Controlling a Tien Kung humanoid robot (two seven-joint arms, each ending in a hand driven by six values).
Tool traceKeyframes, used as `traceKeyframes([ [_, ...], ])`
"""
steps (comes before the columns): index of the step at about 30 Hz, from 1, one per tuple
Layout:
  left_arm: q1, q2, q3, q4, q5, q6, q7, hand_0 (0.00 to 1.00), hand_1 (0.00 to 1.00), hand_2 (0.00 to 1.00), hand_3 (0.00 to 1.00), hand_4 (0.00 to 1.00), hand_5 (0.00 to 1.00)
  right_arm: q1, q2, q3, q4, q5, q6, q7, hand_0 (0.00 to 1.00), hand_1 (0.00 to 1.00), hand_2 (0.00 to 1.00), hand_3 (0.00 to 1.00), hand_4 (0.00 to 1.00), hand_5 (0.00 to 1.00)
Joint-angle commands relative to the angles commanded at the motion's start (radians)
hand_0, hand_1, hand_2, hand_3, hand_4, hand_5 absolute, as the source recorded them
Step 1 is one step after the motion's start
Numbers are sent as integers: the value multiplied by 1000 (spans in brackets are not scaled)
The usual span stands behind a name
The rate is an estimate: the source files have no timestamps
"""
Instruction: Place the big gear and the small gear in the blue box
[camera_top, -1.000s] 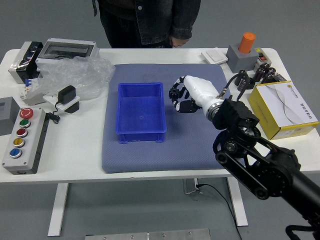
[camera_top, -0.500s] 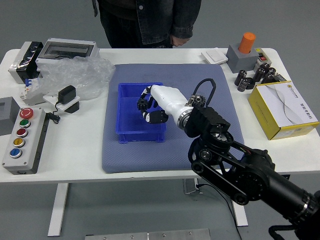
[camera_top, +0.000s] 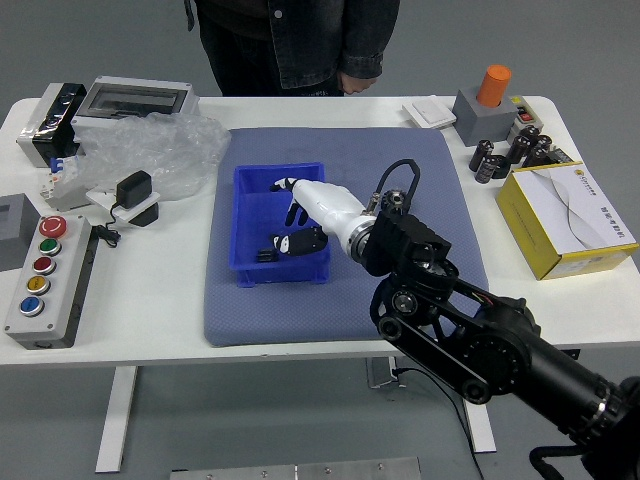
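Note:
My right hand (camera_top: 284, 212) reaches in from the lower right and hangs over the right part of the blue box (camera_top: 242, 215). Its fingers are spread, with nothing seen held between them. A small black object (camera_top: 267, 254), apparently a gear, lies inside the box near its front wall, left of the thumb. Which gear it is, I cannot tell. The hand hides part of the box's right side, and no second gear can be made out. My left hand is out of view.
A grey-blue mat (camera_top: 345, 325) lies under the box. Button panel (camera_top: 50, 280), plastic wrap (camera_top: 165, 150) and a black-and-white device (camera_top: 135, 198) stand left; yellow-white carton (camera_top: 565, 220), dark cylinders (camera_top: 487, 165) and an orange-topped block (camera_top: 485, 110) right. A person stands behind the table, one hand (camera_top: 357, 83) at its far edge.
My right hand moved left from the mat to over the box and opened, letting go of a dark object. The black object now shows inside the box, which shifted very slightly left.

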Motion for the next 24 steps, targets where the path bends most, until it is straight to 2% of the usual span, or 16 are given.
traceKeyframes([
  [1, 0, 0, 0, 0, 1, 0, 0, 730, 680, 696, 700, 436, 24, 0, 0, 2, -1, 0, 2, 0, 680, 617, 762, 991, 817, 336],
  [5, -1, 0, 0, 0, 1, 0, 0, 730, 680, 696, 700, 436, 24, 4, -9, 14, -5, -2, -1, 4, 680, 617, 762, 991, 817, 336],
  [6, -1, 0, 0, 0, 1, 0, 0, 730, 680, 696, 700, 436, 24, 7, -17, 20, -7, -2, -4, 7, 680, 617, 762, 991, 817, 336],
  [7, -1, 0, 0, 0, 0, 0, -1, 730, 680, 699, 699, 437, 26, 11, -25, 27, -11, -3, -8, 10, 677, 604, 732, 950, 820, 339],
  [12, -3, 0, 1, 0, -3, 1, -1, 730, 680, 699, 699, 437, 26, 43, -86, 56, -52, 0, -45, 40, 677, 604, 732, 950, 820, 339],
  [13, -4, 0, 1, 0, -4, 1, -1, 730, 680, 696, 700, 436, 24, 54, -103, 60, -70, 5, -54, 50, 673, 603, 713, 843, 807, 341],
  [18, -7, 1, 0, 0, -6, 1, -2, 730, 680, 696, 700, 436, 24, 100, -157, 63, -152, 21, -67, 82, 673, 603, 713, 843, 807, 341],
  [19, -8, 1, -1, 0, -6, 1, -2, 731, 680, 699, 700, 435, 27, 110, -165, 60, -172, 26, -67, 89, 715, 647, 751, 821, 803, 336],
  [24, -10, 0, -3, 0, -6, 1, -1, 731, 680, 699, 700, 435, 27, 153, -188, 34, -269, 40, -57, 118, 715, 647, 751, 821, 803, 336],
])
